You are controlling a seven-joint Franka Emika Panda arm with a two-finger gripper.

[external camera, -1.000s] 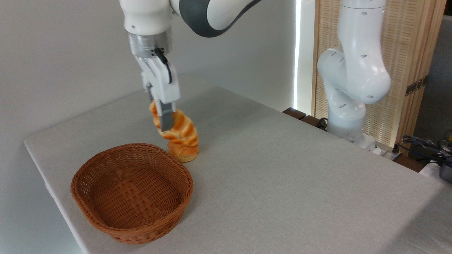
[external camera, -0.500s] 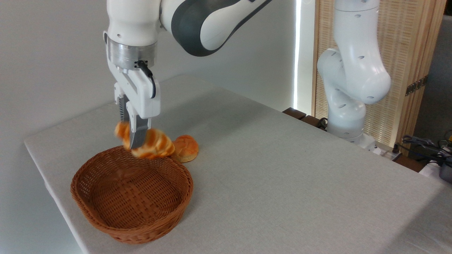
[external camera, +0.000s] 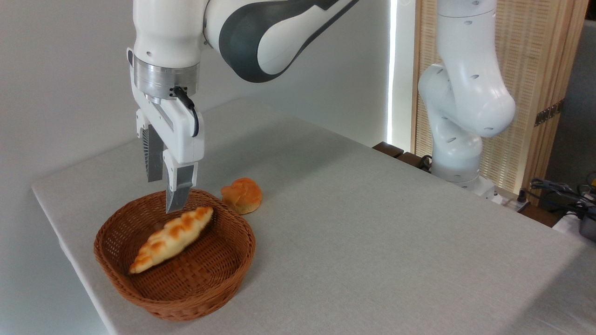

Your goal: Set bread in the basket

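The braided bread [external camera: 171, 238] lies diagonally inside the wicker basket [external camera: 195, 298], looking light and stiff, best pinched across its middle, while the gripper [external camera: 164, 191] hangs above with fingers spread, empty.

White arm [external camera: 461, 93] with grey joint bands; silver wrist ring; white end effector [external camera: 165, 190], black cable.

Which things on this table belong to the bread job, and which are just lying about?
Part of the job:
- braided loaf, lying inside the basket
- wicker basket
- gripper, open above the loaf, holding nothing

Just lying about:
- small round bun, on the table beside the basket's far rim
- cables and gear at the right edge, off the table
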